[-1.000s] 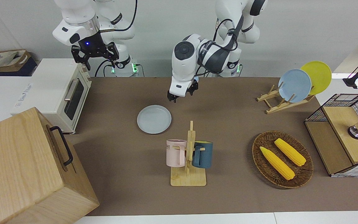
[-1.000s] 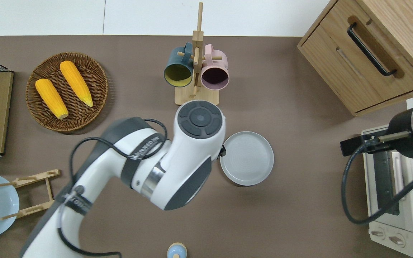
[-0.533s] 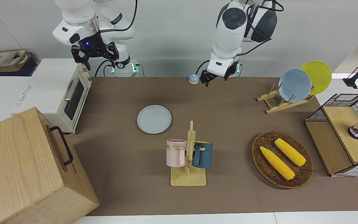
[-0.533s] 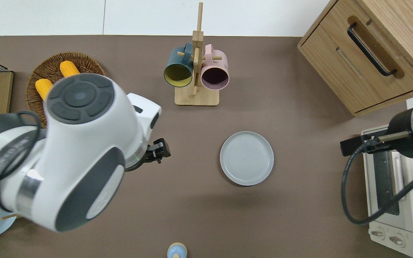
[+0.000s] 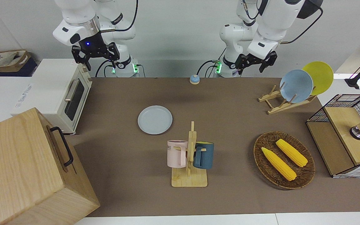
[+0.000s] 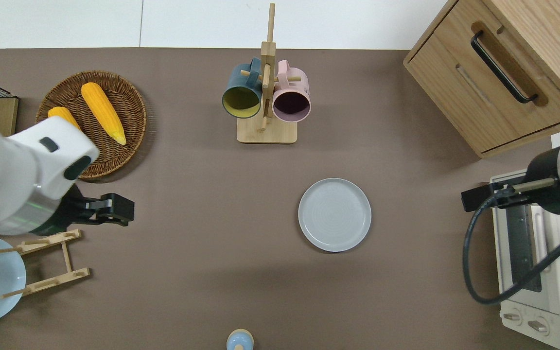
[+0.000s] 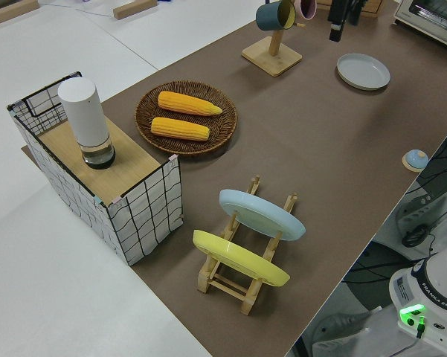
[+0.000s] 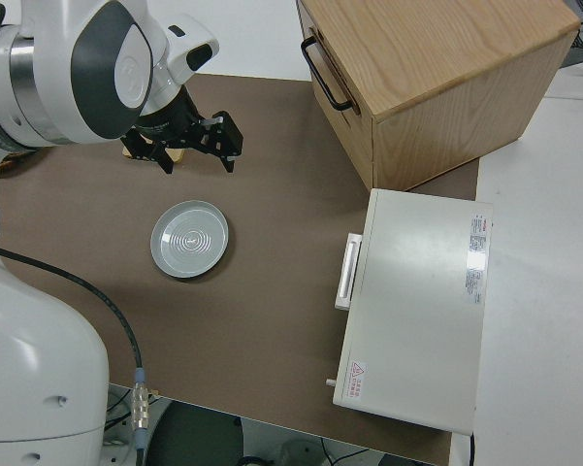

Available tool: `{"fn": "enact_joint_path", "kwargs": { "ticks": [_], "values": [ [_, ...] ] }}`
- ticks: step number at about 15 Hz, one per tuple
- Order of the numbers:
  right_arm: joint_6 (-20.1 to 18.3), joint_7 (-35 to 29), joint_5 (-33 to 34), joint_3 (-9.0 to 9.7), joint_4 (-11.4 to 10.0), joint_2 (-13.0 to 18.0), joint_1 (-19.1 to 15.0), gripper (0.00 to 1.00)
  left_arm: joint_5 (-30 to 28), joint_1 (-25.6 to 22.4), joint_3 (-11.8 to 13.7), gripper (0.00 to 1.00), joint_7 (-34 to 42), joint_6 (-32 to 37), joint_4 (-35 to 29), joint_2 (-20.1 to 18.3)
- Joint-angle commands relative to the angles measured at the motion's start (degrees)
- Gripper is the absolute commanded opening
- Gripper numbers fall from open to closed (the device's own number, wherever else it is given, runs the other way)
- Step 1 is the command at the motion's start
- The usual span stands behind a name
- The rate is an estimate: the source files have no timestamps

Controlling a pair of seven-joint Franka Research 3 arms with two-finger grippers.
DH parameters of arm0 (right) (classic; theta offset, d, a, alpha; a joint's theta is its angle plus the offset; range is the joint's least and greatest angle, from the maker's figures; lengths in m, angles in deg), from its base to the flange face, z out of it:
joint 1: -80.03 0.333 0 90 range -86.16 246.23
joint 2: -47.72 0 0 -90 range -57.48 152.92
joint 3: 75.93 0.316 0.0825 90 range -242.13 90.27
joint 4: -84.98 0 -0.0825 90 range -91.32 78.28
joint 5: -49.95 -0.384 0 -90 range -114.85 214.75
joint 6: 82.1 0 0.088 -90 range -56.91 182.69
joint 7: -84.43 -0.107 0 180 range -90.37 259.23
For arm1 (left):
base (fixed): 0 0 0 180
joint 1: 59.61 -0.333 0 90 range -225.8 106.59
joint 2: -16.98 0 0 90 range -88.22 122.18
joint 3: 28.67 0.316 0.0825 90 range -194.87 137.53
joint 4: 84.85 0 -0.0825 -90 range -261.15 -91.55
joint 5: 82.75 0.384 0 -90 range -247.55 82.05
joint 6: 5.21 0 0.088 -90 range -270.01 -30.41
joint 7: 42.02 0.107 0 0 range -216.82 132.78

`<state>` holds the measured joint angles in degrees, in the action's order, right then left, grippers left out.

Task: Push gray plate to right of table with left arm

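Gray plate (image 5: 155, 120) flat on table (image 5: 230, 103); round.

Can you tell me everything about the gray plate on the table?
The gray plate is round, shallow and plain, pale bluish-gray with a low raised rim and faint rings inside. It looks smooth and hard, like ceramic or plastic. It is empty and lies flat on the brown table, right side up, nearer to the robots than the mug rack. Nothing touches it; neither pincer is near it.
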<state>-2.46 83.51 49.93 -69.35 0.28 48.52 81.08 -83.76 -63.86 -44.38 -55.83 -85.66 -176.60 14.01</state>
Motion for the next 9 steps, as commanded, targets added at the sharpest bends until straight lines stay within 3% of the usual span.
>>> {"fn": "enact_joint_path", "kwargs": {
  "ticks": [1,6,9],
  "values": [
    [-0.89,-0.75,-0.25,0.89,0.5,0.17,-1.14,0.983,-0.91,-6.1,-0.2,1.0,6.59,1.7,1.05,-1.16],
    [-0.89,-0.75,-0.25,0.98,0.5,0.17,-1.14,0.983,-0.57,-12.52,-0.38,1.0,13.01,2.49,1.31,-1.07],
    [-0.89,-0.75,-0.33,0.98,0.5,0.17,-1.14,0.983,-0.47,-12.44,-0.46,1.0,13.46,2.49,1.58,-1.07]
  ]
}}
